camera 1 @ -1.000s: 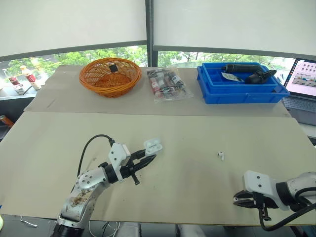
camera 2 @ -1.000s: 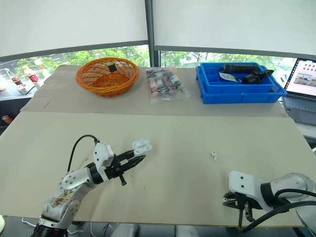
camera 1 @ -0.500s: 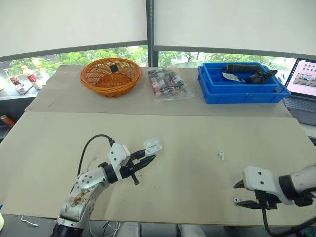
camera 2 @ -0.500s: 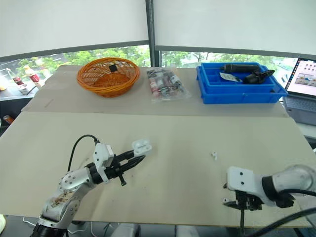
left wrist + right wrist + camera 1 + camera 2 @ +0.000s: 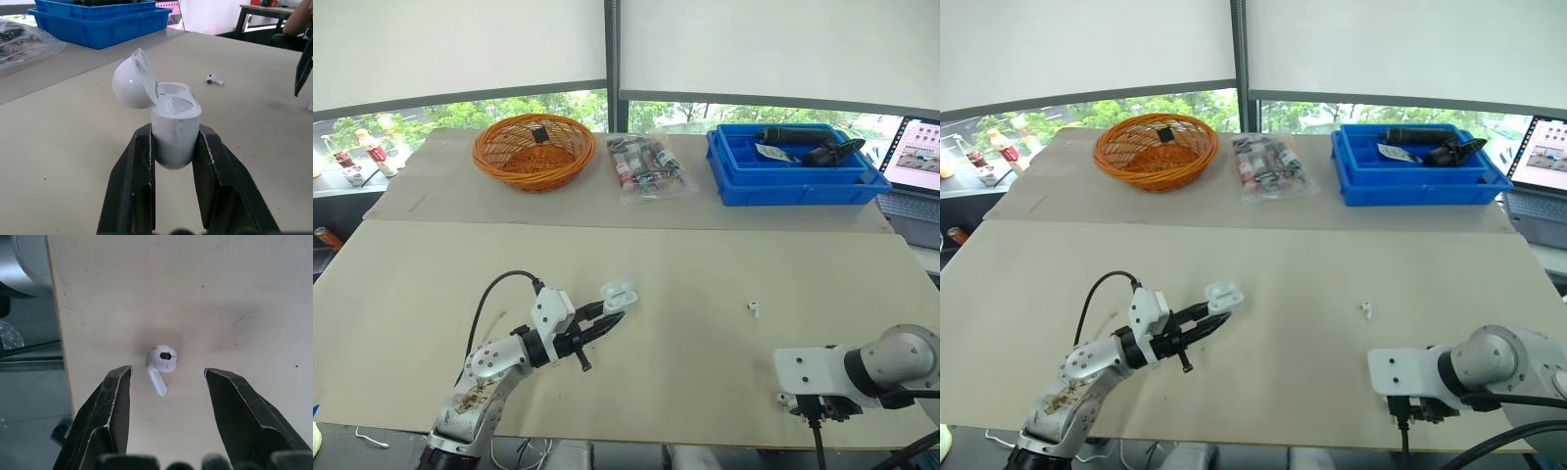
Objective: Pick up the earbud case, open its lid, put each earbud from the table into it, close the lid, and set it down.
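My left gripper point(image 5: 175, 133) is shut on the white earbud case point(image 5: 173, 122), holding it upright just above the table's left middle, lid point(image 5: 134, 79) swung open and both sockets empty. One white earbud point(image 5: 753, 307) lies on the table right of centre. A second earbud point(image 5: 160, 361) lies close to the table's front edge. My right gripper point(image 5: 167, 372) points straight down over it, open, one finger on each side and neither touching it; in the left eye view this gripper point(image 5: 811, 409) sits at the front right.
Along the back stand an orange wicker basket point(image 5: 533, 149), a clear bag of packets point(image 5: 646, 166) and a blue bin point(image 5: 793, 171) with tools. A laptop point(image 5: 915, 157) sits far right. The table's front edge point(image 5: 58, 357) runs right beside the near earbud.
My right gripper has tilted further toward pointing down over the earbud near the front edge. The left gripper with the case has barely moved.
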Controlling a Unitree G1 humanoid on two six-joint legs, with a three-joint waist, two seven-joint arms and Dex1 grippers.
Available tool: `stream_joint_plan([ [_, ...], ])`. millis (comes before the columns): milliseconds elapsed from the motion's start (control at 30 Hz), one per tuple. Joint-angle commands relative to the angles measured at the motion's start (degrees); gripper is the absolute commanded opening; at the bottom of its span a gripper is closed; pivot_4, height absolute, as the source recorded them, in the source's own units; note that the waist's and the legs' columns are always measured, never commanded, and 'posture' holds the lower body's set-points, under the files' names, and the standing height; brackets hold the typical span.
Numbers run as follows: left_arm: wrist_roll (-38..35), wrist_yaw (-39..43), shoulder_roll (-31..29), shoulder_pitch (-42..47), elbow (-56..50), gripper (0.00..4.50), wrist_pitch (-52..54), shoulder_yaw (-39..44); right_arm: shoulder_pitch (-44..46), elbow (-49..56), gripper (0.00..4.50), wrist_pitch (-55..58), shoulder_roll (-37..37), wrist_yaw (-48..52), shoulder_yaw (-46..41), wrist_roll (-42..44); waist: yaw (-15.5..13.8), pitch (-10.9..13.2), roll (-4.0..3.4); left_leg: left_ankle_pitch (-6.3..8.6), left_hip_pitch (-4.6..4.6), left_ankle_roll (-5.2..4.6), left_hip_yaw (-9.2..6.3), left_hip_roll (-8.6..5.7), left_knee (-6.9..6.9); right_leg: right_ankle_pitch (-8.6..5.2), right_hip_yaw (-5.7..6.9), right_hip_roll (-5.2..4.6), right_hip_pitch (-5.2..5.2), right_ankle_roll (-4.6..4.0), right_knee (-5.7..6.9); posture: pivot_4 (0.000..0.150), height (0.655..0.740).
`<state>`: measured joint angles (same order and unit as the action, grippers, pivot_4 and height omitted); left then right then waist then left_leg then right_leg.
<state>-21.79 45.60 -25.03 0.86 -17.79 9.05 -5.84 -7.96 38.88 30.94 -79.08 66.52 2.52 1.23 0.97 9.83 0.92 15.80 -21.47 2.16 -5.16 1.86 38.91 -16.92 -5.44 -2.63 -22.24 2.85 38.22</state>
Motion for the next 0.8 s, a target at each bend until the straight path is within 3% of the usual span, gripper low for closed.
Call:
stream_joint_plan([
  [33, -0.01, -0.18, 0.10, -0.18, -1.88, 0.54, -0.70, 0.13, 2.01, -0.69, 2.67, -0.74, 0.47, 0.39, 1.95, -1.16, -0.06, 0.00, 0.00, 0.00, 0.00, 0.00, 0.00, 0.00, 0.00, 0.00, 0.00, 0.00, 0.00, 0.00, 0.00, 0.150, 0.6940],
  [800, 0.16, -0.04, 0.38, -0.31, -1.84, 0.54, -0.56, -0.25, 7.40, -2.28, 2.67, -2.90, 2.12, 4.86, 8.80, -3.06, -0.12, -0.01, 0.00, 0.00, 0.00, 0.00, 0.00, 0.01, 0.00, 0.01, 0.02, -0.01, 0.00, 0.00, -0.01, 0.150, 0.6940],
])
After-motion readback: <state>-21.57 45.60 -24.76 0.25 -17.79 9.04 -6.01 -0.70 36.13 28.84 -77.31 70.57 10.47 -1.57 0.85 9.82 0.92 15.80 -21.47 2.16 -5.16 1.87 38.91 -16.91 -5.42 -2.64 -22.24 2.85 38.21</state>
